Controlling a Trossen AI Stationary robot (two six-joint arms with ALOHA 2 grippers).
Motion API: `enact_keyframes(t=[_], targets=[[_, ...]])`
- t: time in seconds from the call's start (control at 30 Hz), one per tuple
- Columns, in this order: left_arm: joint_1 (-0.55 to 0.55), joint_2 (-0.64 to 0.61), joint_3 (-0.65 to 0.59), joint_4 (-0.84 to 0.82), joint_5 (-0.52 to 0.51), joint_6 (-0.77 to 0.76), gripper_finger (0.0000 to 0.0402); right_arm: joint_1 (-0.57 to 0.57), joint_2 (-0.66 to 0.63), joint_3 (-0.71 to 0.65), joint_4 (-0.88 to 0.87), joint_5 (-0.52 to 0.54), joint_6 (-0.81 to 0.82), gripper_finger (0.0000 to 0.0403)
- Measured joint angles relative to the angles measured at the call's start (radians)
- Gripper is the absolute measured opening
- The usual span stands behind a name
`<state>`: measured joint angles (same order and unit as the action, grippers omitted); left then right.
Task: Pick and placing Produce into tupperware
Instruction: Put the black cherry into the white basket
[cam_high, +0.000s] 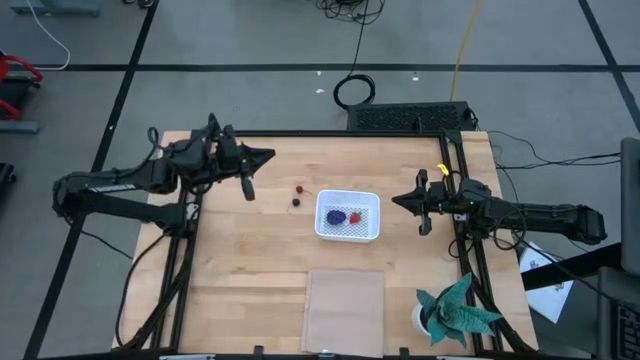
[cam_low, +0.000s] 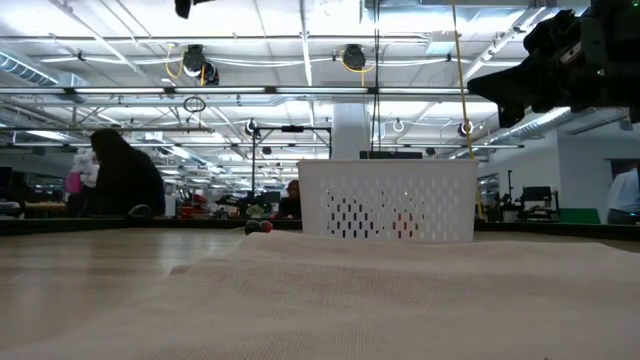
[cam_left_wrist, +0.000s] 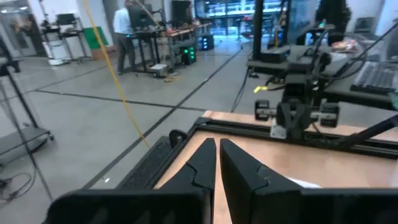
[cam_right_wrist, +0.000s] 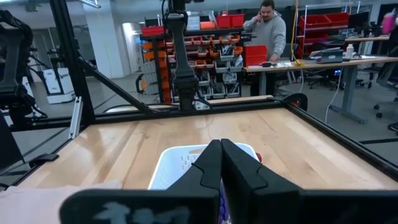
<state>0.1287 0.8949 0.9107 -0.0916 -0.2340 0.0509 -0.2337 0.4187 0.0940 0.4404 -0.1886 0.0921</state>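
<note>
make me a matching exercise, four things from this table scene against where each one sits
Things:
1. purple-blue bunch
2. two small berries
3. teal paper plant
4. beige-pink cloth

Places:
A. on the bare wood left of the tupperware
B. table's near right corner
C. inside the tupperware beside the red strawberry
D. flat at the near edge, below the tupperware

Pairs: 1-C, 2-A, 3-B, 4-D

We look straight down on the whole table (cam_high: 250, 250) from above. Low view sits at table-top level, at the near edge in front of the tupperware (cam_low: 386, 200), facing the room. Both wrist views look forward across the table; the right one shares the tupperware.
</note>
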Motion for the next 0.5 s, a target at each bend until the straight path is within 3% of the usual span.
enact_keyframes(t=[0.17,0.5], targets=[[0.034,0.032,0.100,-0.088,0.079,0.006,0.0026,0.000,0.000,0.000,-0.003,0.000,-0.001,0.0000],[0.112,0.164,0.340,-0.341,0.087,-0.013,0.0026,0.000,0.000,0.000,-0.003,0.000,-0.002,0.0000]])
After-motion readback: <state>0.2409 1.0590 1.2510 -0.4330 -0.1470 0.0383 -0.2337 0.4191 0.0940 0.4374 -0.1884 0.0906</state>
